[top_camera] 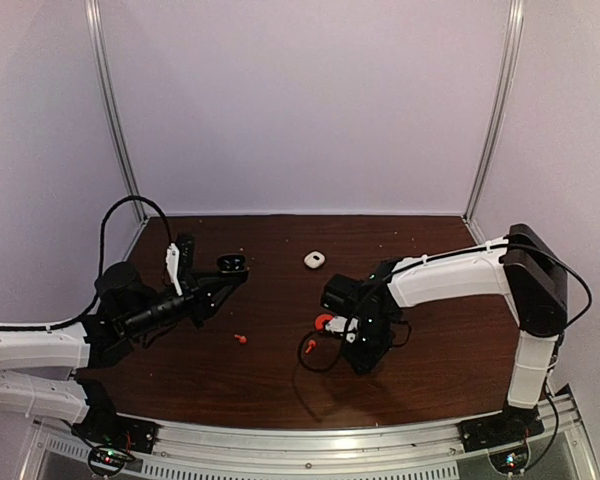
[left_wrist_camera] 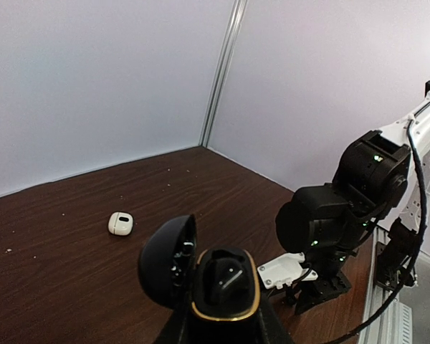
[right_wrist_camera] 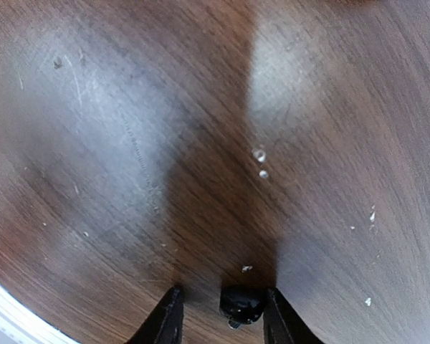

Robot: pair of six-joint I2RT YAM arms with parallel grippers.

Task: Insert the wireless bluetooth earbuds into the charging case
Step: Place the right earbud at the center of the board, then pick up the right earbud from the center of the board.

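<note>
A small white case (top_camera: 314,259) sits closed on the dark wooden table (top_camera: 280,385) and serves as the marker for everything else.

To the left of the white case, and raised off the table, the left gripper (top_camera: 220,278) is clamped on the black charging case (left_wrist_camera: 226,290). The case's body is pinched between the two fingers. Its lid (left_wrist_camera: 168,259) is swung open to one side and its gold-rimmed well faces up.

The right gripper (right_wrist_camera: 223,299) is on the side of the white case nearer the arm bases and slightly to its right. It is lowered to the tabletop with its jaws parted. A black earbud (right_wrist_camera: 242,304) lies on the wood between the two fingertips. It is off-centre, close against the finger on the right of the wrist view, with a clear gap to the other finger. This part of the frame is dark and cropped, so I cannot tell whether the earbud actually touches that finger. The jaws do not pinch it from both sides.

A red earbud (top_camera: 241,340) lies loose on the table, also on the near side of the white case but to its left. It is apart from both grippers and roughly below the held black charging case in the overhead view.
</note>
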